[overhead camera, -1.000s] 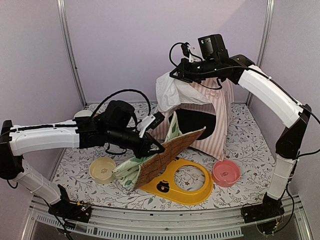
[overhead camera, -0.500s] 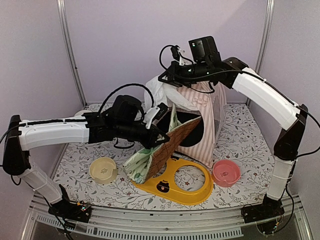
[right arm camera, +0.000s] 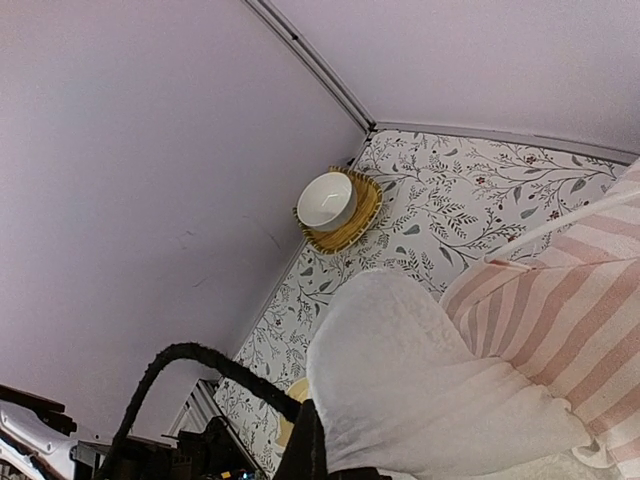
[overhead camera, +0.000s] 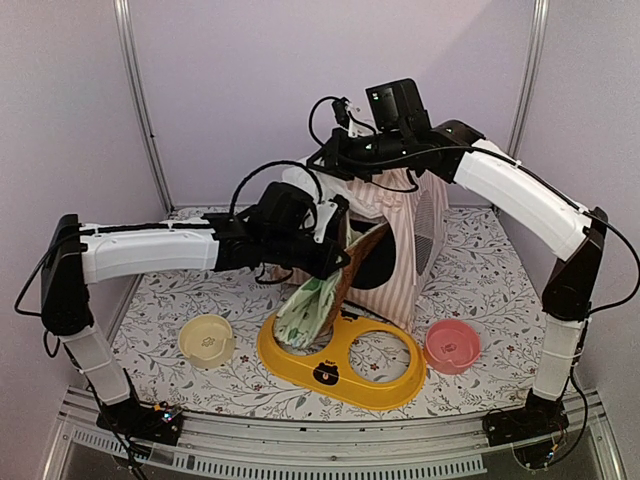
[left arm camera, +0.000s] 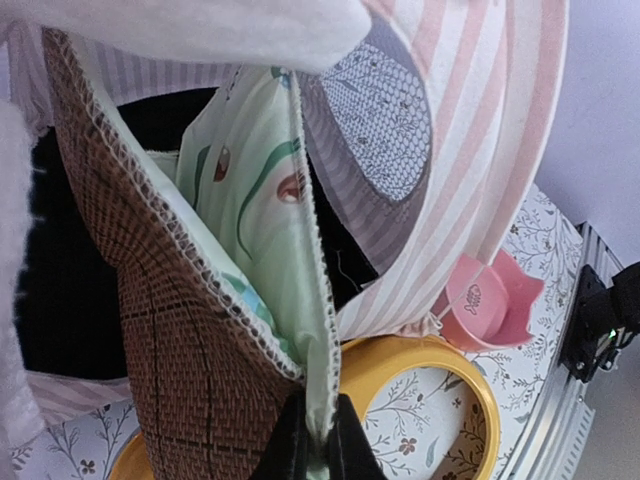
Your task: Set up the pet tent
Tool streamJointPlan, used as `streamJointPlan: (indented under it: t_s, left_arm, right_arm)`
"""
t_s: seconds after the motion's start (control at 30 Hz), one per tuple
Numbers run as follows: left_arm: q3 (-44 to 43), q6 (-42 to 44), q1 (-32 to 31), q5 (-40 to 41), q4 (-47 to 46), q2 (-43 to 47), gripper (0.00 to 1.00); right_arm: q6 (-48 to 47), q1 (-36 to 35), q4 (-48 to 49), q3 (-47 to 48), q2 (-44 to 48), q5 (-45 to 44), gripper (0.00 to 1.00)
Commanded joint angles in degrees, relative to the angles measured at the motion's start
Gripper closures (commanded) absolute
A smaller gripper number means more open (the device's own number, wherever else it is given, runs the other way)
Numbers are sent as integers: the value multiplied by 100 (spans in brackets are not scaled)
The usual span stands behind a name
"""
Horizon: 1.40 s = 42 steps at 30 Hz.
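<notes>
Top view: pet tent [overhead camera: 395,200] stands upright at back-centre of the desk [overhead camera: 160,320], pink/white stripes, dark doorway facing front-left. Right arm reaches over from the right; right claw [overhead camera: 322,160] is at the tent's peak w/ white curtain [overhead camera: 300,180] fabric bunched there, fingers pressed together on it. Left arm stretches across from the left; left claw [overhead camera: 343,262] pinches the mat [overhead camera: 315,305], which stands nearly on edge at the doorway: brown quilted face twd the tent, green floral side twd the front. Mat's lower end is just above the yellow tray [overhead camera: 340,365]. Cream bowl [overhead camera: 207,340] sits left of the tray, pink bowl [overhead camera: 452,345] right of it.

Left wrist: claw fingers [left arm camera: 290,445] are closed tight on the mat's stitched edge; brown face at left, green lining at right. Striped tent wall w/ mesh window [left arm camera: 385,120] is behind. Tray and pink bowl are below right.

Right wrist: claw [right arm camera: 312,445] is a dark sliver at the bottom edge, shut against the white curtain fabric; stripes at right. A white bowl [right arm camera: 325,200] on a woven coaster [right arm camera: 345,225] sits in the far corner.
</notes>
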<state>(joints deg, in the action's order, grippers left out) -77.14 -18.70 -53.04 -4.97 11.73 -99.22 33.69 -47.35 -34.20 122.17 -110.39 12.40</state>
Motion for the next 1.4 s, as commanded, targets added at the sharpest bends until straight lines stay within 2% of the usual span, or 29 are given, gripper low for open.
streamJointPlan:
  t_s: [0.0, 0.1, 0.27, 0.5, 0.63, 0.9, 1.23, 1.37]
  left_arm:
    - [-261, -45, 100, 380, -312, -254, 98]
    - [-210, 37, 115, 501, -472, -377, 91]
    - [-64, 99, 118, 507, -615, -398, 67]
    - [335, 207, -61, 434, -797, 227, 41]
    - [718, 204, -232, 595, -776, 762, 32]
    - [1477, 62, -285, 1130, -498, 1763, 22]
    - [2294, -199, -285, 2069, 50, 2921, 20]
    - [2523, -309, -277, 2292, 532, 3310, 19]
  right_arm:
    - [39, -31, 293, -201, -68, -98, 100]
    - [32, -18, 308, -362, -111, -215, 100]
    - [52, 97, 342, -679, -158, -295, 100]
    - [97, 171, 448, -880, -184, -288, 100]
    - [89, 203, 449, -907, -215, -300, 100]
    - [102, 235, 476, -914, -266, -263, 100]
    - [120, 253, 510, -1000, -333, -221, 100]
    - [118, 247, 544, -1010, -343, -181, 100]
